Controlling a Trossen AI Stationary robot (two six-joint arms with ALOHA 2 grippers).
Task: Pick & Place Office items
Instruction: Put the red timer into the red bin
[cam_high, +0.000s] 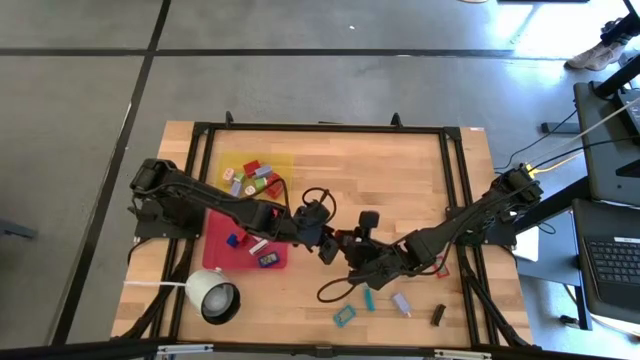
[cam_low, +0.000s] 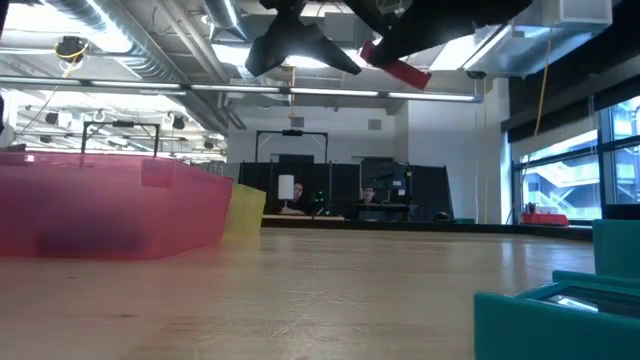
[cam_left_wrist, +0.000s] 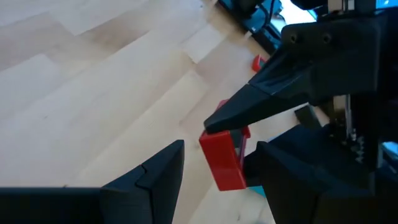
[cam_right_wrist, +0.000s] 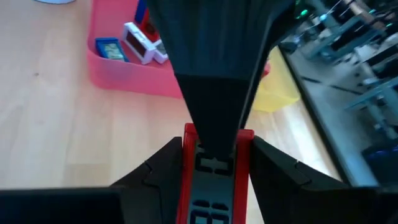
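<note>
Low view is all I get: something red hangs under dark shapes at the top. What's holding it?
Observer: The right gripper is clamped on the red piece by its sides, above the middle of the table.
Operator: And the other dark shape?
Observer: That's the left gripper. Its fingers stand open on either side of the same piece, with a gap showing at one side.
Operator: What's inside the pink tray?
Observer: The tray holds a blue piece and a white piece, among others.
</note>
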